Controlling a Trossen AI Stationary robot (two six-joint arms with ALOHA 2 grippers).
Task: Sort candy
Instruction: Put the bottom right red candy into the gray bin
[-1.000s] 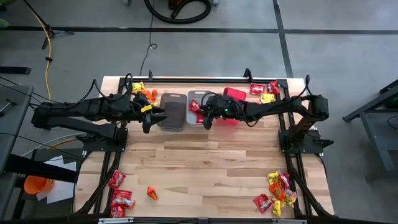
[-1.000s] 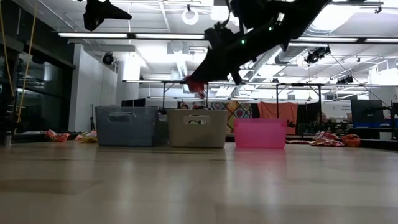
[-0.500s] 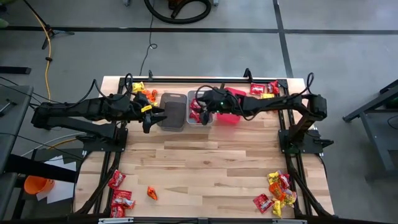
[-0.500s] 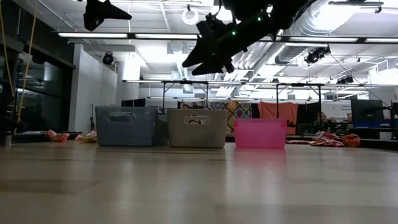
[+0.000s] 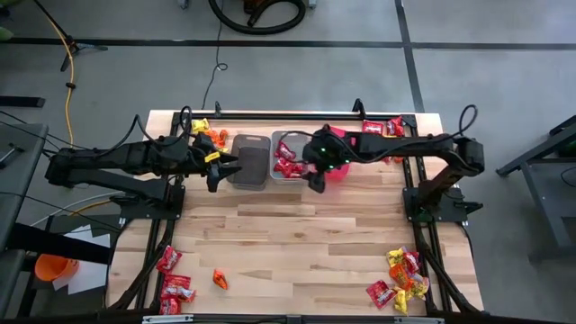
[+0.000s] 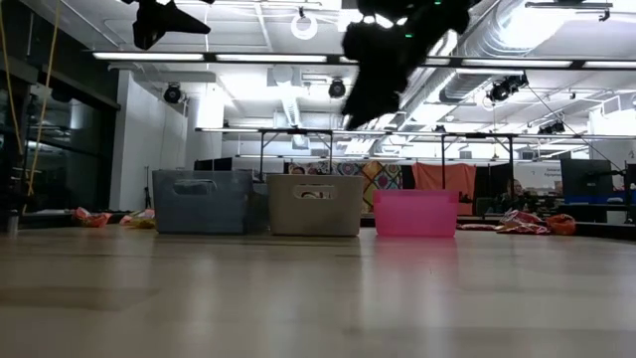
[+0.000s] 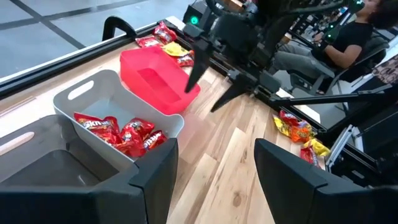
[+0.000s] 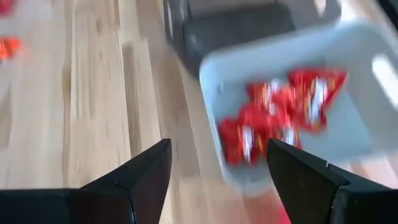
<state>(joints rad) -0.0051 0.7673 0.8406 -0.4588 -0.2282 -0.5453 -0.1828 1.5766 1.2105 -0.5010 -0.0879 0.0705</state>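
Observation:
Red wrapped candies point(image 5: 286, 160) lie in the grey bin point(image 5: 290, 139); they also show in the left wrist view point(image 7: 121, 132) and the right wrist view point(image 8: 280, 115). The brown bin point(image 5: 249, 160) stands left of it and the pink bin point(image 5: 342, 137) right of it. My right gripper point(image 5: 315, 180) hangs open and empty above the near edge of the grey and pink bins; its fingers point(image 8: 146, 177) stand wide apart. My left gripper point(image 5: 216, 171) waits open and empty at the brown bin's left side, high above the table point(image 6: 164, 18).
Loose candy lies in heaps at the far left point(image 5: 205, 131), far right point(image 5: 382, 130), near left point(image 5: 173, 281) and near right point(image 5: 400, 279) corners. One orange candy point(image 5: 220, 279) lies alone near the front. Bare wood lies between the bins and the front edge.
My right gripper carried a red candy toward the table's left over the grey bin and let it go; the candy now lies in the bin with the other red ones. The gripper has then drawn back toward the right and the near edge.

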